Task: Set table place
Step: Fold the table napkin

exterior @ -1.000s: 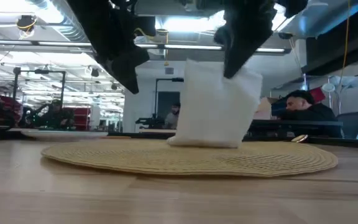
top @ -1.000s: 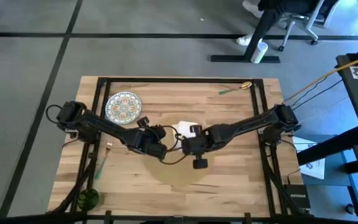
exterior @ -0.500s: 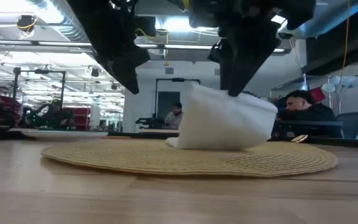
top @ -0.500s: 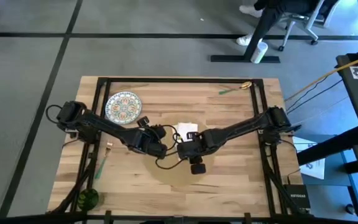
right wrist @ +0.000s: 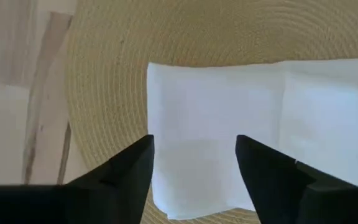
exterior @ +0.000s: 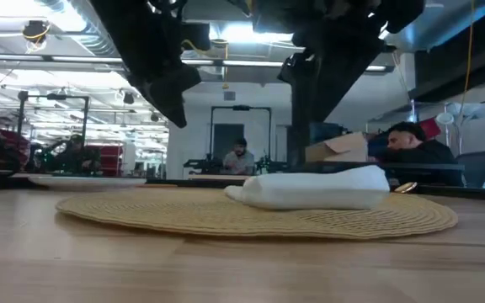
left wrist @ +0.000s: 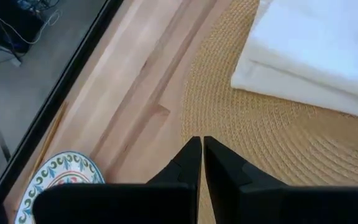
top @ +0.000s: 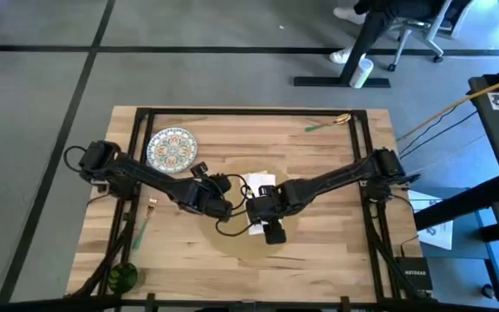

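your right gripper (right wrist: 194, 163) | fingers spread wide, gripping nothing, above the napkin (exterior: 314, 188) | napkin lies flat on the placemat (exterior: 183, 215) mid-table (top: 319, 251) | your left gripper (left wrist: 201, 146) | fingers pressed together, empty, over the mat's edge near the plate (top: 172, 148)

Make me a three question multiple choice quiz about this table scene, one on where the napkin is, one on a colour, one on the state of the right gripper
1. Where is the white napkin?
A. on the patterned plate
B. on the tan placemat
C. on the floor

2. What colour is the glass at the table's near left corner?
A. green
B. red
C. blue

3. How is the right gripper?
A. shut on the napkin
B. shut, empty
C. open above the napkin

Answers: B, it lies flat on the placemat; A, it shows green; C, its fingers stand apart over the cloth.
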Controlling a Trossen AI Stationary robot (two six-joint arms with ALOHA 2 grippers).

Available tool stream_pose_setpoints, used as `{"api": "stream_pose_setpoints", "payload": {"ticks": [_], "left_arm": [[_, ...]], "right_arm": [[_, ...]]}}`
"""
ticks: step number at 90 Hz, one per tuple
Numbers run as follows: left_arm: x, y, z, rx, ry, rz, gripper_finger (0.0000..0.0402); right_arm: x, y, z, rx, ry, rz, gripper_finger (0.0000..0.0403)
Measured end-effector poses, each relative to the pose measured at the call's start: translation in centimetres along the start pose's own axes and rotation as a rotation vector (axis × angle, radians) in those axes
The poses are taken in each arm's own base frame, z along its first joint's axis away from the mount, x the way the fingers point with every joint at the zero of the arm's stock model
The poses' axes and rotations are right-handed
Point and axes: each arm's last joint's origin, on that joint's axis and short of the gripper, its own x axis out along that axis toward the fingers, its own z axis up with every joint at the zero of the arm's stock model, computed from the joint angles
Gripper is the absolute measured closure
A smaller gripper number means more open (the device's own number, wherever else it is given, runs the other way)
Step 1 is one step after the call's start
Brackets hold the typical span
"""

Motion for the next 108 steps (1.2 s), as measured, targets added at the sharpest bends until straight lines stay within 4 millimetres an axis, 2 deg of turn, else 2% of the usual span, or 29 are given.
{"api": "stream_pose_setpoints", "payload": {"ticks": [13,27,37,46,64,84,96,108], "left_arm": [[0.0,0.0,0.0,-0.012,-0.001,-0.004,0.04],[1.0,-0.2,0.4,-0.097,-0.002,-0.064,0.04],[2.8,-0.4,0.7,-0.17,-0.002,-0.193,0.0401],[4.5,-0.2,0.1,-0.219,-0.022,-0.215,0.0401],[6.2,0.0,-0.9,-0.285,0.008,-0.315,0.0401],[6.3,-0.7,-0.5,-0.321,-0.086,-0.472,0.0401],[6.1,-0.8,-0.1,-0.333,-0.125,-0.52,0.0402],[6.1,-0.8,0.3,-0.351,-0.132,-0.574,0.0402]], "right_arm": [[0.4,-0.2,0.0,-0.014,-0.028,-0.062,0.0206],[0.5,-1.7,-0.1,0.007,-0.025,-0.201,0.0207],[-0.6,-2.1,-0.1,0.016,-0.055,-0.257,0.0207],[-2.4,-2.0,-0.8,0.027,-0.041,-0.314,0.0207],[-6.3,-0.9,-3.3,0.09,0.004,-0.499,0.0208],[-9.3,0.4,-7.0,0.194,-0.07,-0.567,0.0208],[-9.3,0.6,-10.3,0.262,-0.164,-0.569,0.0208],[-8.0,0.3,-13.5,0.323,-0.324,-0.478,0.0208]]}}
